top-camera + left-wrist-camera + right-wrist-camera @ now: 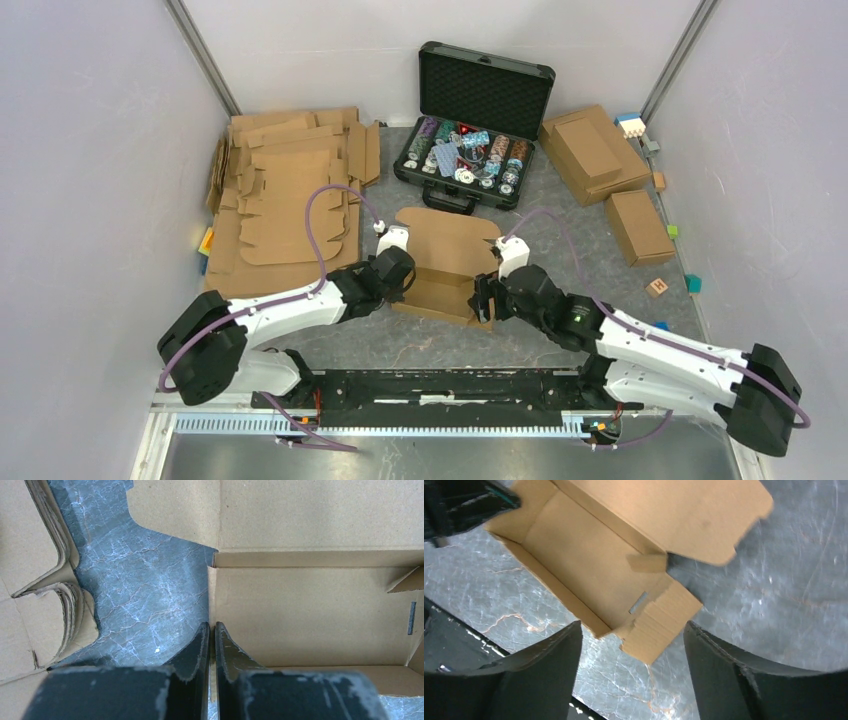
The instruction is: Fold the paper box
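Observation:
The paper box (445, 262) lies half formed in the middle of the table, with its lid flap open toward the back. My left gripper (408, 284) is shut on the box's left side wall. In the left wrist view the fingers (200, 645) pinch that thin cardboard edge, with the box floor (310, 615) to the right. My right gripper (486, 296) is open at the box's right end. In the right wrist view its jaws stand wide apart (631, 625), with the loose right side flap (664, 625) between them, untouched. The box interior (589, 565) shows beyond.
A stack of flat cardboard blanks (285, 195) lies at the back left. An open black case of chips (470, 150) stands behind the box. Two closed cardboard boxes (592, 152) (638, 226) and small coloured blocks (657, 287) sit at the right.

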`<act>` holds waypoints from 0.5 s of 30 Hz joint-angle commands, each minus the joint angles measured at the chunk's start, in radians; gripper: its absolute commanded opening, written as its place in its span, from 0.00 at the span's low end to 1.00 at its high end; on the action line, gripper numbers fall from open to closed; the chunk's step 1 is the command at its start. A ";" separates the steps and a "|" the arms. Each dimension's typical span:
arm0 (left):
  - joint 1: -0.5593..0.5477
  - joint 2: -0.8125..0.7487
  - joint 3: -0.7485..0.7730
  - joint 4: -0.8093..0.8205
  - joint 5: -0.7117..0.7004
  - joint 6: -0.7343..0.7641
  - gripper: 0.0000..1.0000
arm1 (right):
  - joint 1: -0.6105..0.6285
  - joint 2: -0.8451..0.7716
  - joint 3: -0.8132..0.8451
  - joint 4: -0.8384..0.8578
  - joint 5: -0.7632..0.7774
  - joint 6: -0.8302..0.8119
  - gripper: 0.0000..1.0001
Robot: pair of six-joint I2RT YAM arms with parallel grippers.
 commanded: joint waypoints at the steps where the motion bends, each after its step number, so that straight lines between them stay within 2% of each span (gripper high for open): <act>1: 0.004 -0.023 -0.002 0.016 -0.006 0.024 0.02 | -0.036 -0.058 -0.079 -0.090 0.059 0.078 0.90; 4: 0.004 -0.027 -0.004 0.016 -0.007 0.024 0.02 | -0.099 -0.101 -0.155 -0.048 -0.036 0.145 0.98; 8: 0.004 -0.029 -0.006 0.017 -0.007 0.025 0.02 | -0.184 -0.176 -0.272 0.115 -0.177 0.279 0.98; 12: 0.004 -0.031 -0.006 0.017 -0.007 0.026 0.02 | -0.207 -0.177 -0.297 0.168 -0.163 0.429 0.98; 15: 0.004 -0.028 -0.007 0.017 -0.007 0.025 0.02 | -0.213 -0.081 -0.227 0.076 -0.135 0.516 0.98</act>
